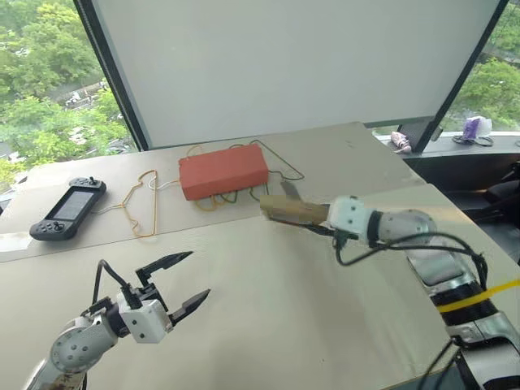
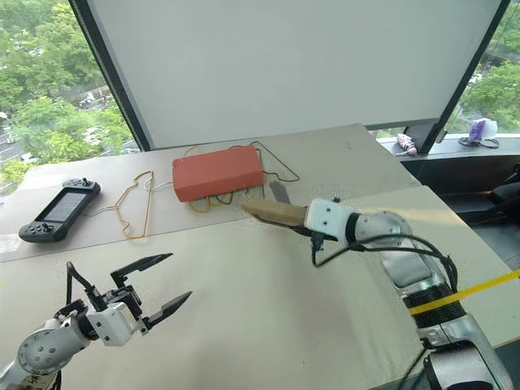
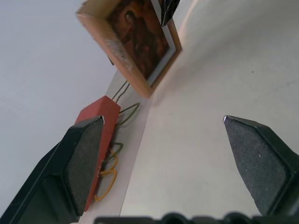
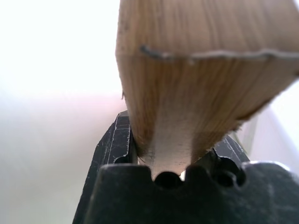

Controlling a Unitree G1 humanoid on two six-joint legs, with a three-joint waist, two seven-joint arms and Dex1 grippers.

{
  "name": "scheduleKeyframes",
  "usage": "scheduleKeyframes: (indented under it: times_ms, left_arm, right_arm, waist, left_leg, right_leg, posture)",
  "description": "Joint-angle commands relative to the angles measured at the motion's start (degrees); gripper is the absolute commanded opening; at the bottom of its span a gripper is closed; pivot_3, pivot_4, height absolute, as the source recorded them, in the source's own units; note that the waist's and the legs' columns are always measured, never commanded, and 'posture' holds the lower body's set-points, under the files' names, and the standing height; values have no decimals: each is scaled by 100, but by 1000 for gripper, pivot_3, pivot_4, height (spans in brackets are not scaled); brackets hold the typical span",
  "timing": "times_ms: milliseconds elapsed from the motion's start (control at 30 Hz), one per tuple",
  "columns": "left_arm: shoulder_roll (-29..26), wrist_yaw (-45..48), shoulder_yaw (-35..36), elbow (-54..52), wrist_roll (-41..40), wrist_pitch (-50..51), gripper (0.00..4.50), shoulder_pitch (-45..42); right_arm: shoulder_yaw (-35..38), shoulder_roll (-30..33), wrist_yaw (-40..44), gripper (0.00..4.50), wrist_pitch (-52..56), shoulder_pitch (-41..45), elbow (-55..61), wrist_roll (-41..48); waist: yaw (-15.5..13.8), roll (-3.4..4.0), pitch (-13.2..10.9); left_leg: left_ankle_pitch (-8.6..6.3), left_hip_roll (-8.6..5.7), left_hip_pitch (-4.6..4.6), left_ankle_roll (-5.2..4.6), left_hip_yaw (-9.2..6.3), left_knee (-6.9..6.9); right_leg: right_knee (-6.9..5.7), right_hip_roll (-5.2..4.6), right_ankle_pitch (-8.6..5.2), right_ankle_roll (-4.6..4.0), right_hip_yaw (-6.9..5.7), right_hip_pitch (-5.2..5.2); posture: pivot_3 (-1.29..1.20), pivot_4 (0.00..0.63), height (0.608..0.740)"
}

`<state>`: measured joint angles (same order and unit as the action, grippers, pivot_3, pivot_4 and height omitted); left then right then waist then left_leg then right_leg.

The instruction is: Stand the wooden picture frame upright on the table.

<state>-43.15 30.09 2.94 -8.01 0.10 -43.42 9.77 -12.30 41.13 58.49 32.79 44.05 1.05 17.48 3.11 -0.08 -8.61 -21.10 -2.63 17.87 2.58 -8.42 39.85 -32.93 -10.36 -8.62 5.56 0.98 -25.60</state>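
— Nearest the camera, at the lower left of the head view, is the left gripper (image 1: 184,283). How do its fingers stand?

— Its fingers (image 3: 83,154) are wide apart and hold nothing, above the beige bench (image 1: 268,309).

— And the wooden picture frame (image 1: 292,210)?

— It is near the middle of the picture, lifted off the bench. The right gripper (image 1: 321,219) has its fingers clamped on one edge of it. The left wrist view shows its dark portrait side (image 3: 140,37).

— What lies behind it?

— An orange-red box (image 1: 223,171) lies on coloured wire hangers (image 1: 140,203), just behind the frame. A black handheld console (image 1: 68,208) lies at the left edge.
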Motion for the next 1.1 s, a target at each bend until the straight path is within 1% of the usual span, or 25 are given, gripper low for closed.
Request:
scheduleKeyframes:
  times_ms: [33, 100, 167, 300, 467, 500, 533, 633, 667, 700, 833, 967, 1100]
  left_arm:
    - [69, 26, 3, -236, 2, 11, 4408, -29]
    - [105, 53, -24, -310, -8, 54, 4408, -65]
    - [119, 83, -31, -345, -10, 32, 4408, -80]
    - [159, 96, -21, -391, -15, 112, 4408, -66]
    - [209, 124, -50, -447, 14, 160, 4408, -103]
    - [209, 141, -51, -440, 13, 148, 4500, -109]
    - [208, 154, -51, -437, 11, 137, 4500, -112]
    - [215, 190, -50, -427, -1, 133, 4500, -133]
    - [220, 203, -49, -419, -5, 137, 4500, -145]
    - [227, 212, -49, -404, -15, 149, 4500, -159]
    - [232, 264, -69, -358, -75, 171, 4500, -188]
    - [270, 309, -100, -349, -194, 303, 4500, -179]
    - [341, 327, -50, -520, -501, 909, 4500, 32]
  right_arm:
    - [211, 166, 515, 1246, 2851, 730, 244, 1288]
    - [39, 255, 733, 1246, 3065, 832, 283, 1396]
    - [-21, 184, 658, 1246, 3235, 870, 194, 1387]
    - [-332, 95, 655, 1246, 3208, 718, -61, 1237]
    - [-435, -146, 540, 1246, 2949, 600, -485, 1049]
    - [-422, -154, 530, 2267, 2881, 561, -538, 1012]
    - [-410, -150, 522, 2458, 2833, 531, -568, 990]
    - [-280, -102, 508, 3434, 2833, 474, -594, 1002]
    - [-193, -48, 528, 3897, 2889, 451, -568, 1052]
    - [-81, 46, 566, 4147, 2967, 408, -494, 1131]
    - [274, 488, 689, 4147, 3204, 101, -108, 1400]
    - [845, 1042, 686, 4147, 3486, -430, 423, 1730]
    - [1482, 1598, 501, 4147, 3354, -1429, 1349, 1853]
  waist:
    - [-54, 1, 0]
    - [-94, 1, 0]
    - [-112, 1, 0]
    - [-100, 1, 0]
    - [-43, 0, 1]
    - [-46, 0, 1]
    - [-55, 0, 1]
    - [-71, 0, 1]
    - [-70, 0, 1]
    - [-68, 0, 1]
    - [-99, -1, 1]
    - [-125, -1, 1]
    - [-142, 0, 1]
  left_leg:
    - [0, 0, 0, 0, 0, 0]
    - [-1, 2, 2, -1, -1, -8]
    - [-1, 3, 5, -1, -2, -8]
    - [-1, 0, 12, -1, 1, 0]
    - [-1, 0, 12, 0, 3, 1]
    - [-1, 1, 9, 0, 5, 2]
    - [-1, 1, 9, 0, 5, 4]
    - [0, 1, 10, 0, 5, 8]
    - [0, 1, 11, 0, 5, 9]
    - [0, 1, 10, 1, 5, 8]
    - [0, 0, 14, 1, 5, 8]
    - [-1, 0, 21, 0, 5, 6]
    - [-1, 1, 23, -1, 6, 5]
  right_leg:
    - [0, 1, 0, -1, 0, -2]
    - [0, 4, 1, -2, -4, -9]
    - [1, 3, 0, -1, -9, -12]
    - [5, 0, 3, 3, -9, -14]
    - [-3, 0, 5, 1, -9, -21]
    - [-6, 1, 8, -2, -8, -21]
    - [-9, 1, 8, -3, -9, -20]
    - [-13, 1, 10, -5, -9, -21]
    - [-12, 1, 10, -5, -9, -21]
    - [-12, 1, 10, -5, -8, -21]
    - [-5, 0, 10, -3, -9, -22]
    - [6, -1, 12, -1, -13, -22]
    - [8, 0, 13, 0, -13, -22]
  posture:
    - [0, 150, 740]
    - [0, 150, 740]
    - [0, 150, 740]
    - [0, 150, 740]
    - [0, 150, 740]
    - [0, 150, 740]
    - [0, 150, 740]
    - [0, 150, 740]
    - [0, 150, 740]
    - [0, 150, 740]
    - [0, 150, 740]
    - [0, 150, 740]
    - [0, 150, 740]
